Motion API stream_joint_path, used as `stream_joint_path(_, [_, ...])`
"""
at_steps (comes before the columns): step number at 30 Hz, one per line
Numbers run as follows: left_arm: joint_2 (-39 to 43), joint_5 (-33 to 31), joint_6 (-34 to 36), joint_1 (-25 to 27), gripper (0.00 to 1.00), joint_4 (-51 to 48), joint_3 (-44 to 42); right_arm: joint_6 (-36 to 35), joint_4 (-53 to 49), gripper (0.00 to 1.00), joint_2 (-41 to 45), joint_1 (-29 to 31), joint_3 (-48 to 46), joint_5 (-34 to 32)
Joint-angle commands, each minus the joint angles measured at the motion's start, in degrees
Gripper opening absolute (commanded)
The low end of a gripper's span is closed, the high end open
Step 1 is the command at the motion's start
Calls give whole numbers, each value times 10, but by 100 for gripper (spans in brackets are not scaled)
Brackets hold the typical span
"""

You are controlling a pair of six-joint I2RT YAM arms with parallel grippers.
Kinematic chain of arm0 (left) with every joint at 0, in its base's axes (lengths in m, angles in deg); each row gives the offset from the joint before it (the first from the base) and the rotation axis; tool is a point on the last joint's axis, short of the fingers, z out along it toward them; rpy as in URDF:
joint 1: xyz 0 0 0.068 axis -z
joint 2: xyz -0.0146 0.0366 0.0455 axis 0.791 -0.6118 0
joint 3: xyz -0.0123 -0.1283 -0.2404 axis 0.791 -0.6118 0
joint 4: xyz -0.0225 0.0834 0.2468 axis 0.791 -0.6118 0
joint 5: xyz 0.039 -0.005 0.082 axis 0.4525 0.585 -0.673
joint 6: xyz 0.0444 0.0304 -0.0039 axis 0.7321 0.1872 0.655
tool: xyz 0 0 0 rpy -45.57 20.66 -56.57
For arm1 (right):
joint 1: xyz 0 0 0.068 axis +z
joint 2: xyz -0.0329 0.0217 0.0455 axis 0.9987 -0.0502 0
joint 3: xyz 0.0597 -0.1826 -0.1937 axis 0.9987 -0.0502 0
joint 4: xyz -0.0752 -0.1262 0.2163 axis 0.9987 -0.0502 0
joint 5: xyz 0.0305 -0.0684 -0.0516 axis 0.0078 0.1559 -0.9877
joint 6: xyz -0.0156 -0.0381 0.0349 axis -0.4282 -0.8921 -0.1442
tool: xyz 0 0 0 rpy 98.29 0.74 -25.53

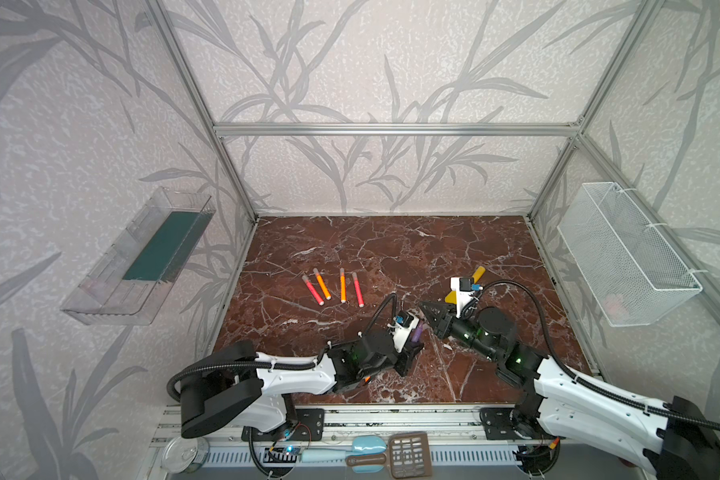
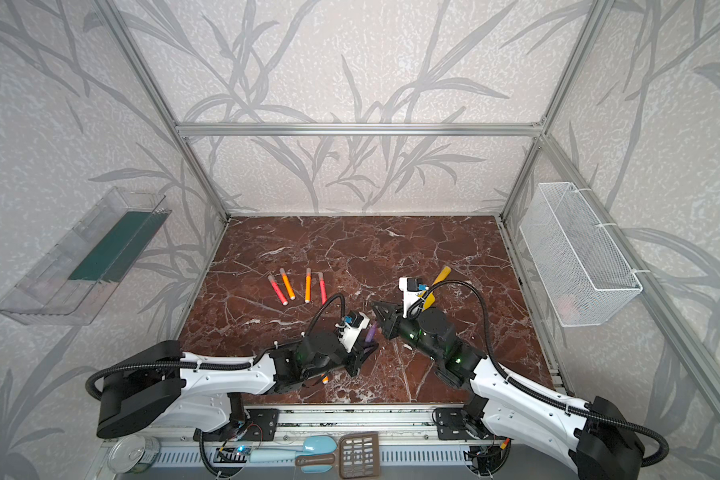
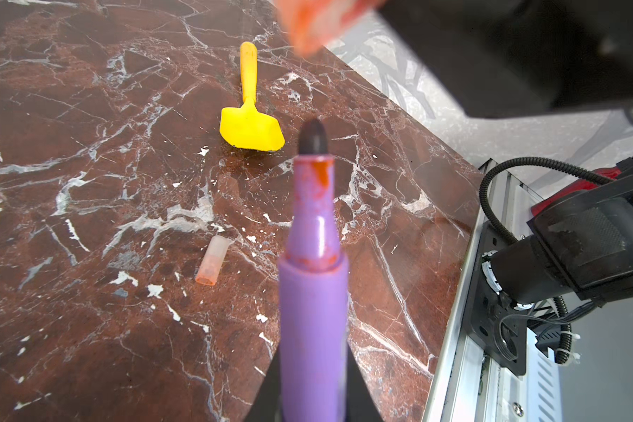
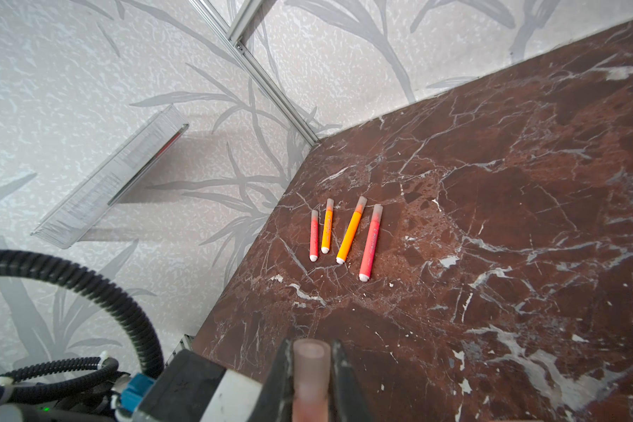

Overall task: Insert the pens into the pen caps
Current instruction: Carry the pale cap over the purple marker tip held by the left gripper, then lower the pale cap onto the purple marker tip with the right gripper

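Landmark: yellow spatula [image 3: 251, 124], flat on the marble table [image 1: 391, 249].
Clear bin [image 1: 109, 270]: on the wall far left of the spatula; holds a dark green flat sheet [image 1: 163, 249].
Wire basket [image 1: 641, 249]: on the wall right of the spatula; a pale pinkish blur on its floor, too faint to name.
Purple pen [image 3: 313, 292]: uncapped, with a dark rounded nib and a tapered neck smeared orange-red; raised off the marble just front-left of the spatula.
Left gripper [image 1: 414, 347]: clamped tight on the purple pen's barrel.
Held cap [image 4: 311, 354]: short translucent pinkish tube with its open mouth outward, near the spatula's blade and apart from the nib.
Right gripper [image 4: 311, 380]: pinched onto the held cap, a finger on each side.
Loose cap [image 3: 212, 261]: lying on the marble in front of the spatula's blade, orange-tinted at one end.
Row well left of the spatula: outer red-pink pen [image 4: 314, 235], outer orange pen [image 4: 326, 226], inner orange pen [image 4: 351, 230], inner red-pink pen [image 4: 370, 243]; each has a pale cap on one end and a white plug on the other.
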Motion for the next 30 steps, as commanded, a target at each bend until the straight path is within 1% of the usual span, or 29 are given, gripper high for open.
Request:
stream_joint_path(1, [8,-8,4,2,0,8,1,2,0,0,8,-2,-1,-8])
stream_joint_path(8, [32,-14,3,3,0,8,-12,9,15,0,-15,-2,-3,0])
stream_joint_path(18, [27,-30,1,3,0,5,-10,17,17,0,-20,-2,-4,23])
stream_joint_path(23, [34,-34,-3,2,0,9,-14,30,35,0,-37,0,-16,41])
stream_joint_path(30, [43,-53,-24,2,0,23,-21,42,65,0,-43,11,-40,45])
